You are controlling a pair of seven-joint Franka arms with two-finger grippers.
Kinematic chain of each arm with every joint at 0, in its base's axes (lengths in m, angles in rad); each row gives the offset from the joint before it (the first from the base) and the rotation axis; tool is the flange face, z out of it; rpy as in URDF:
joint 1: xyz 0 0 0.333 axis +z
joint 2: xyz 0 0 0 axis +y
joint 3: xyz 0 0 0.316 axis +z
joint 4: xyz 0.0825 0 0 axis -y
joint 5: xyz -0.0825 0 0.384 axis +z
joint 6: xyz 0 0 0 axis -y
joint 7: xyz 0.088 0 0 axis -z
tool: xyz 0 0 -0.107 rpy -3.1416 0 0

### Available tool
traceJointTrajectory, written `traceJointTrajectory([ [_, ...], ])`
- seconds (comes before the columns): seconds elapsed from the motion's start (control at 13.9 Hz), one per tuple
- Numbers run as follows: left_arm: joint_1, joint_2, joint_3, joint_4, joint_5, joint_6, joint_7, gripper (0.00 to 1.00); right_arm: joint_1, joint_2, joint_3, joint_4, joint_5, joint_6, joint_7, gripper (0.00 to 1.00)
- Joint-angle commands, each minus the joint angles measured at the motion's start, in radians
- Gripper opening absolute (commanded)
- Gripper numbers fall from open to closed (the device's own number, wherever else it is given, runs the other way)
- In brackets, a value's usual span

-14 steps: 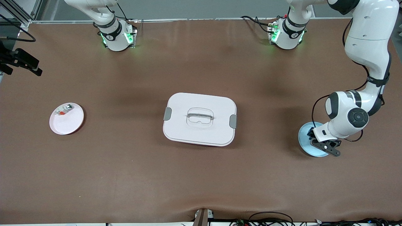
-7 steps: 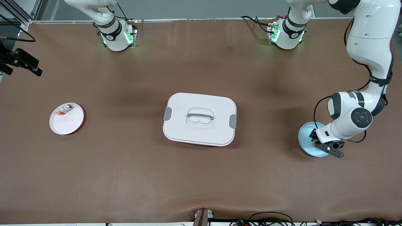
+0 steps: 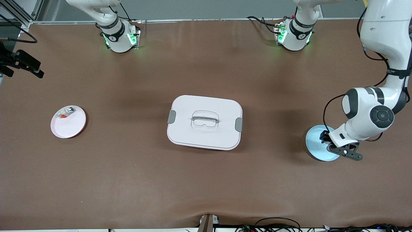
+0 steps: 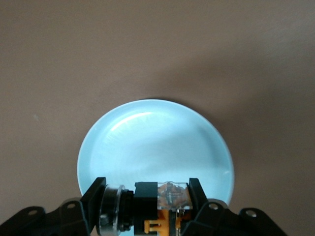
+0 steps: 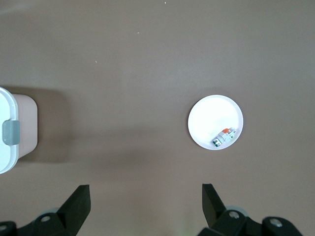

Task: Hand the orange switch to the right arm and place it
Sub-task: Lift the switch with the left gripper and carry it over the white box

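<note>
Orange switch [image 4: 165, 206] gripped in closed left claw [image 4: 147, 209], lifted just above blue plate [image 4: 147, 142]. Handover and placing still ahead; right claw [image 5: 145, 204] wide open, empty, waiting high over tabletop [image 5: 123, 73].

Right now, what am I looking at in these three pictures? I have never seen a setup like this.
Two white robot arms stand at a brown table. One picture looks down from a high camera facing them; the other two come from cameras on each arm's wrist. The left gripper hangs over a pale blue plate and is shut on the orange switch, a tiny black and orange part. The right gripper waits open, high above the table. In the middle sits a white lidded box. Toward the right arm's end lies a white plate holding a whitish small part.
</note>
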Motion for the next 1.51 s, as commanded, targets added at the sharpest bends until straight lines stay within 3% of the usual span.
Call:
traceJointTrajectory([
  [0.0,-0.001,-0.075,-0.053,0.039,-0.015,-0.145,-0.146,0.49,-0.006,-0.018,0.005,-0.019,-0.003,0.01,-0.008,1.0],
  [0.22,-0.003,-0.076,-0.127,0.164,-0.019,-0.352,-0.299,0.49,-0.006,-0.018,0.005,-0.018,-0.003,0.01,-0.008,1.0],
  [0.43,-0.001,-0.079,-0.208,0.24,-0.021,-0.454,-0.452,0.49,-0.006,-0.018,0.005,-0.016,-0.003,0.011,-0.008,1.0],
  [0.79,0.001,-0.131,-0.367,0.255,-0.029,-0.463,-0.723,0.49,-0.002,-0.018,0.008,-0.016,-0.003,0.013,-0.008,1.0],
  [1.44,-0.01,-0.153,-0.634,0.392,-0.154,-0.483,-1.11,0.49,0.0,-0.015,0.009,-0.007,-0.013,0.021,-0.007,1.0],
])
